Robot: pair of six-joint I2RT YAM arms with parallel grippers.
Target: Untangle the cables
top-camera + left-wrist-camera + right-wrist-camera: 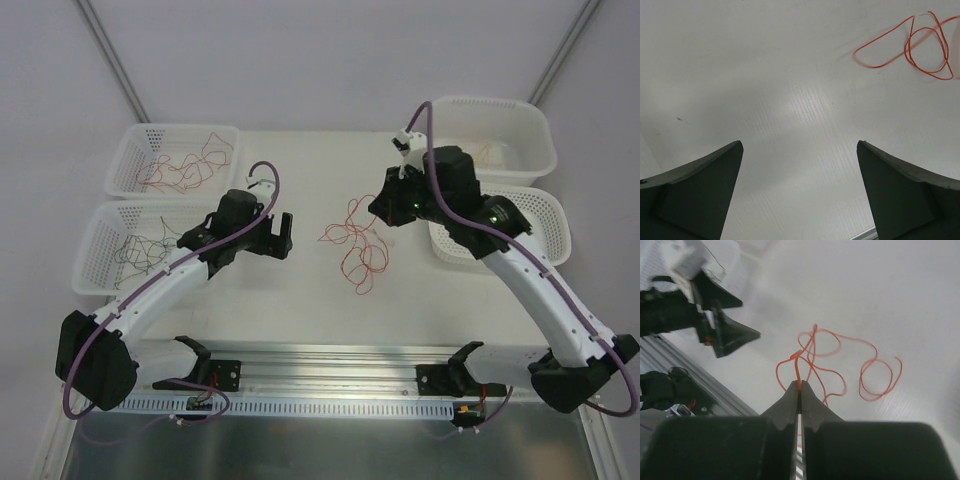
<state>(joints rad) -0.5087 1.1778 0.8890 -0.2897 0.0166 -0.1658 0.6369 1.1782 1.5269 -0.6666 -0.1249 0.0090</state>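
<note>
White table [310,310], pale grey walls [300,60] behind, metal rail [330,375] along the near edge. Four white baskets sit at the sides. The far-left basket [125,172] holds red-orange wires and the near-left basket [92,255] holds darker ones. The contents of the far-right basket [525,135] and near-right basket [555,225] are hard to tell.

The cables [358,250] in play are a loose red-orange tangle partly lifted off bare table at centre, between the two grippers. The right gripper [799,386] is pinched tight on one orange strand, which runs from its fingertips into the knot. Many of the other loops hang clear of the table. The left gripper [800,170] hovers over bare table with its jaws wide, holding nothing. A few loops show at the far right of its view, well apart from its fingers.

Step in hand, as I judge it: draw the pinched strand free of the clump. To do it well, lift slowly and straight, and watch whether the whole clump rises with it. If it does, the left gripper probably needs to come across and pin or pinch the remaining loops. The wire is hair-thin and springy, so it could slip from the pads or snag. Keep the pull gentle and clear of the basket walls. The table looks smooth, so the clump will likely slide, not anchor.
</note>
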